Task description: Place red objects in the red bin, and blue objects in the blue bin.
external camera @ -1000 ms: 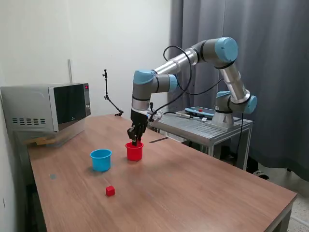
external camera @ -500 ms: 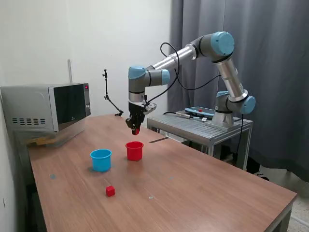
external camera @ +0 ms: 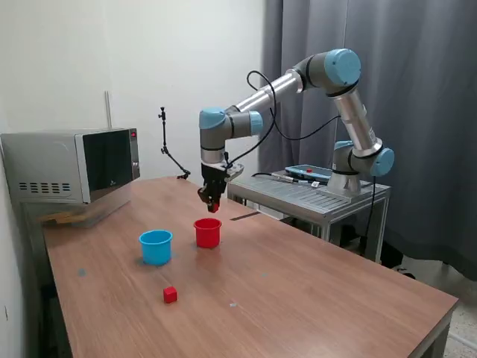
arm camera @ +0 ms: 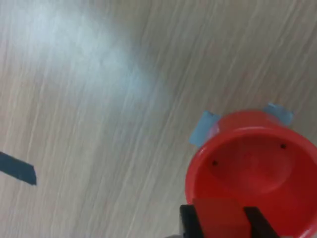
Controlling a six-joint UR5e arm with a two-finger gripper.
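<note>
A loose red cube (external camera: 170,294) lay nearest on the wooden table (external camera: 313,298), well apart from both cups. Farther back stood the light blue cup (external camera: 156,246) and, to its right in the exterior view, the red cup (external camera: 208,233). The wrist view showed the red cup's inside bare, with bits of blue tape at its base. Above it hung the gripper (external camera: 212,203), jaws clamped on a second red cube (arm camera: 218,218), so the step in hand looked like the drop. The next move called for centring over the rim, then letting go. No blue cubes showed. Farther off were a microwave (external camera: 74,164), a metal cart (external camera: 313,195) and grey curtains (external camera: 417,112).
</note>
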